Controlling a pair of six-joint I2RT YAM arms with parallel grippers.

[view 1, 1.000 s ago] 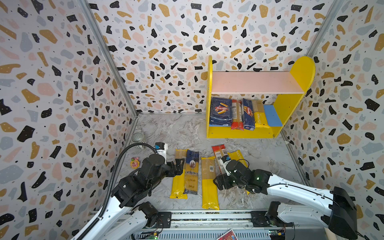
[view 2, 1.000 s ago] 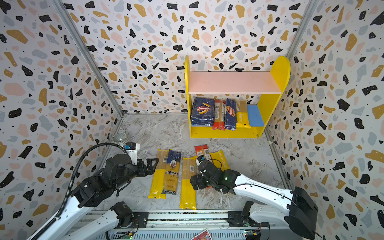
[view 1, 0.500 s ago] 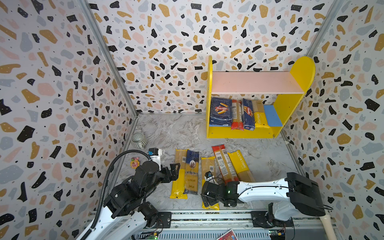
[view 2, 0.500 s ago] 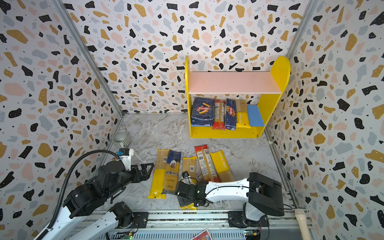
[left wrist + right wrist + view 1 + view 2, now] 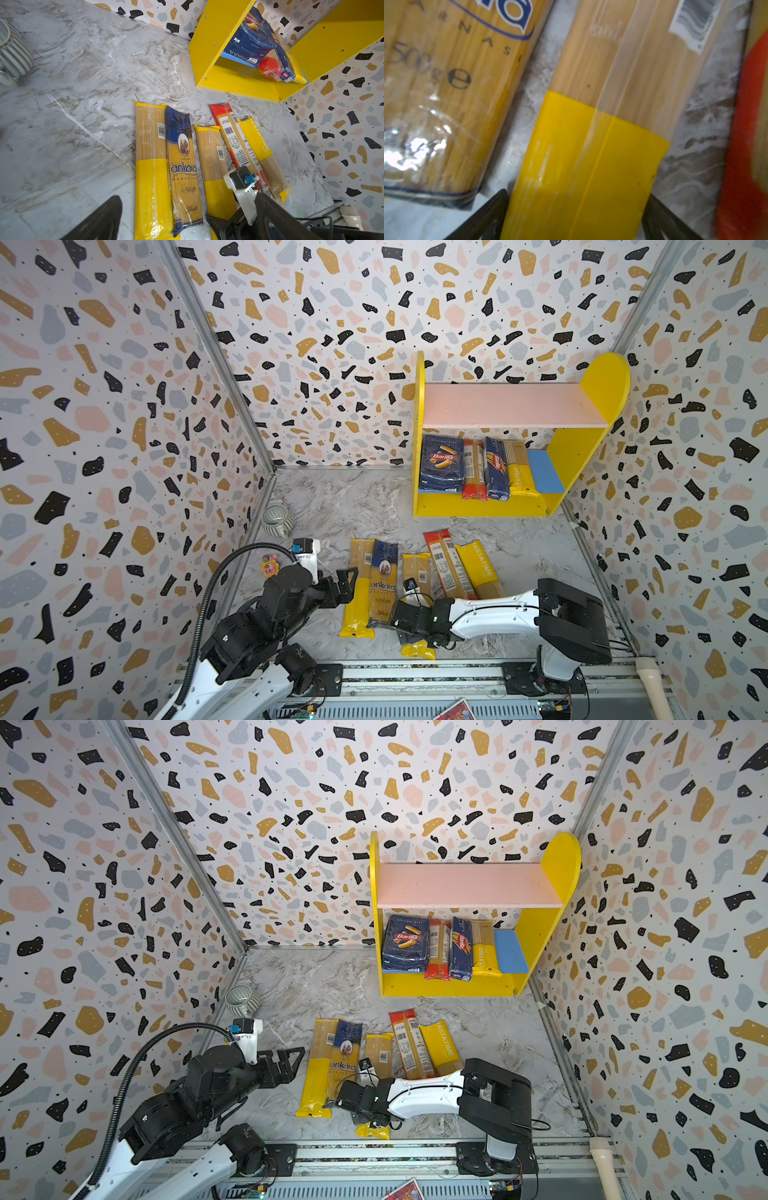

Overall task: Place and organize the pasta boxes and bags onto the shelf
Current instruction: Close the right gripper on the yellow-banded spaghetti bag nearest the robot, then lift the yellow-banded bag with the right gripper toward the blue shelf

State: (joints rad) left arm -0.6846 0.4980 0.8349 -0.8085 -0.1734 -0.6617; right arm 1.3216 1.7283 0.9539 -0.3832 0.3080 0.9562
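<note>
Five spaghetti packs (image 5: 383,572) are laid at lower centre in both top views; the middle yellow pack (image 5: 591,155) is straddled by the right gripper (image 5: 577,195), grip not discernible. The left gripper (image 5: 345,587) is held wide, empty.

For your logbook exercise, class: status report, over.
Left pincer open, empty. Right pincer astride middle yellow-ended pack, grip unclear. Ankara bag, red pack close alongside.

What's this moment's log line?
left gripper open, empty | right gripper fingers astride middle yellow-ended bag | shelf lower board: four packs | table: five bags
</note>
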